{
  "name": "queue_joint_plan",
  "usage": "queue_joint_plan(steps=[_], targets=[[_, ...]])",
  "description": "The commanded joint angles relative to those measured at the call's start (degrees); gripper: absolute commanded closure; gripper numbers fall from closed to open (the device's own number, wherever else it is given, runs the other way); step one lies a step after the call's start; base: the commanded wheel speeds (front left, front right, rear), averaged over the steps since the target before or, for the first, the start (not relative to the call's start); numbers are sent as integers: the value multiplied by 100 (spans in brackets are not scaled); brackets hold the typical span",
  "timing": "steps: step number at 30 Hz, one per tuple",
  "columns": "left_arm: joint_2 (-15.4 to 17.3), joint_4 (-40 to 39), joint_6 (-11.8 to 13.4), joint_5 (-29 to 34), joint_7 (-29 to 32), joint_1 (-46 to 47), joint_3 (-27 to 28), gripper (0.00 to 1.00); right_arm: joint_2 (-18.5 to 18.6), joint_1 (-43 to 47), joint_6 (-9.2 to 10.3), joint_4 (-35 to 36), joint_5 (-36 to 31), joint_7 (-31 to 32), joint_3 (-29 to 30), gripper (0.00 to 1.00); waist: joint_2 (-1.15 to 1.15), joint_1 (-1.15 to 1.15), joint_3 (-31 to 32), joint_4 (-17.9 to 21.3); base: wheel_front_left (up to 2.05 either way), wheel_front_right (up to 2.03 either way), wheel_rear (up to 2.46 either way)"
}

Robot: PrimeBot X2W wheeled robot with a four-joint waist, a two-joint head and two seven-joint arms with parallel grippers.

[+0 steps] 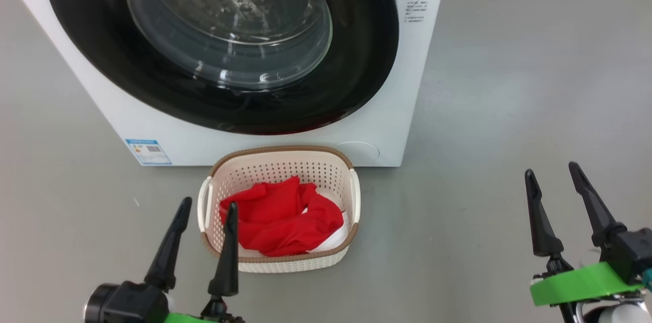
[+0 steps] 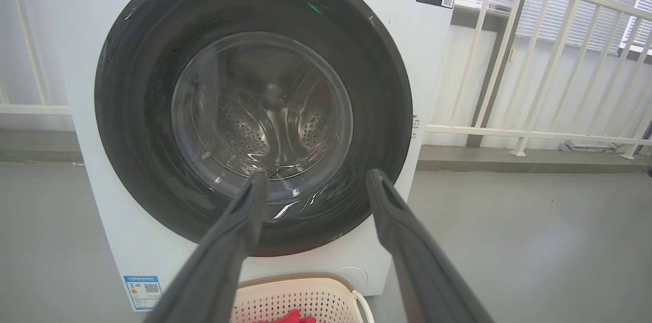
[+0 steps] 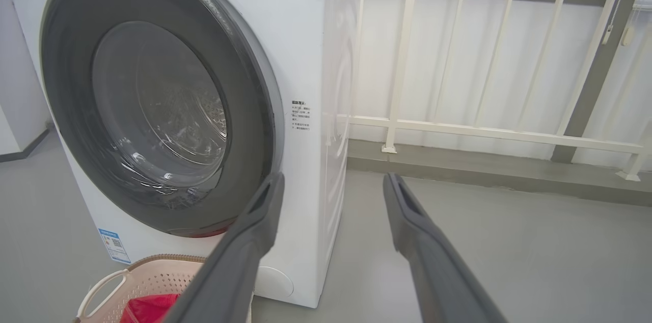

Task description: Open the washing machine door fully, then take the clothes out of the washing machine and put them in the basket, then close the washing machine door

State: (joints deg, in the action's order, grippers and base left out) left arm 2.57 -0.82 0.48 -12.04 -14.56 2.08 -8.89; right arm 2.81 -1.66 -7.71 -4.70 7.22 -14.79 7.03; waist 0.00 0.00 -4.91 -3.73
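The white washing machine (image 1: 387, 124) stands ahead with its round black-rimmed door (image 1: 224, 43) lying flat against the front, the steel drum visible through the glass (image 2: 262, 104). On the floor before it sits the cream basket (image 1: 279, 160) holding red and white clothes (image 1: 282, 218). My left gripper (image 1: 209, 203) is open, held up at door height, nothing between its fingers. Far to the right my right gripper (image 1: 552, 170) is open over bare floor. In the wrist views the left gripper (image 2: 313, 178) and right gripper (image 3: 333, 180) point at the machine (image 3: 300, 48).
Grey floor (image 1: 509, 109) spreads around the machine and basket. A white railing (image 3: 458, 129) with a low kerb runs behind and to the right of the machine. A blue label (image 1: 148, 152) marks the machine's lower left corner.
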Motion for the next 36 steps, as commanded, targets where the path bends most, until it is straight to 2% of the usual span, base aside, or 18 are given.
queue_joint_plan(steps=[1,17,36], targets=[[31,-135,-11,85,-44,-2,257,0,11,70,22,248,86,-21,-77,0,0,0,105,96,0,0,0],[31,-60,-31,197,-44,-309,494,0,8,796,22,610,338,-21,-101,0,0,0,502,226,0,0,0],[31,86,-67,218,-44,-447,555,0,7,1067,22,678,430,-21,-123,0,0,0,560,204,0,0,0]])
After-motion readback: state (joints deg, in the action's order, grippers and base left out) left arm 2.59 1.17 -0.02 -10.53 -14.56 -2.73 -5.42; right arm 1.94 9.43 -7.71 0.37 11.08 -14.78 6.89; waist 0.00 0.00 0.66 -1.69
